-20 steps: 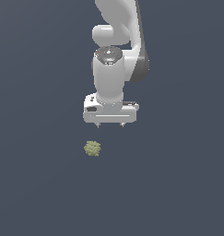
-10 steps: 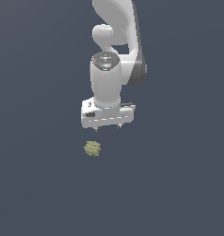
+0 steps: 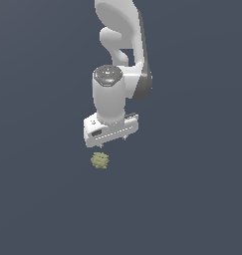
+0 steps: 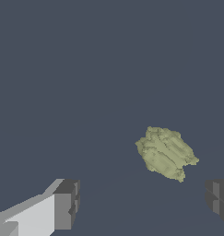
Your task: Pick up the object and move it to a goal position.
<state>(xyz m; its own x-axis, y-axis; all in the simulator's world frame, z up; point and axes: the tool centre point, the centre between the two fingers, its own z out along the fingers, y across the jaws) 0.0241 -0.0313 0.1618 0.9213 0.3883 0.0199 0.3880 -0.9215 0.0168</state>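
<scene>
**Claw above the lump, not yet lined up**

I have the claw (image 3: 112, 142) hanging over the dark surface (image 3: 38, 199), its fingers spread wide with nothing between them. In the wrist view I see one grey fingertip (image 4: 66, 204) on one side and the other just entering the frame on the opposite side, with bare surface in the gap. The object (image 3: 99, 160), a knobbly olive-yellow lump, sits on the surface below the claw and slightly toward the exterior view's left. No edge or corner of the surface shows in either view, so I cannot place the lump against one.

From the wrist view the object (image 4: 166, 152) lies nearer one finger than the other, and off the line joining the two tips. That is my main worry. If I drop straight down from here, I judge a finger could land on the lump or nudge it aside instead of straddling it. Its rough, roundish shape could also let it roll or squirt out as the fingers come together off-centre. Height is hard to read against a featureless surface; I think the claw is apart from the lump, but I would not swear how much clearance remains.

I can read no brand, label or writing anywhere. No goal marker is visible.
</scene>
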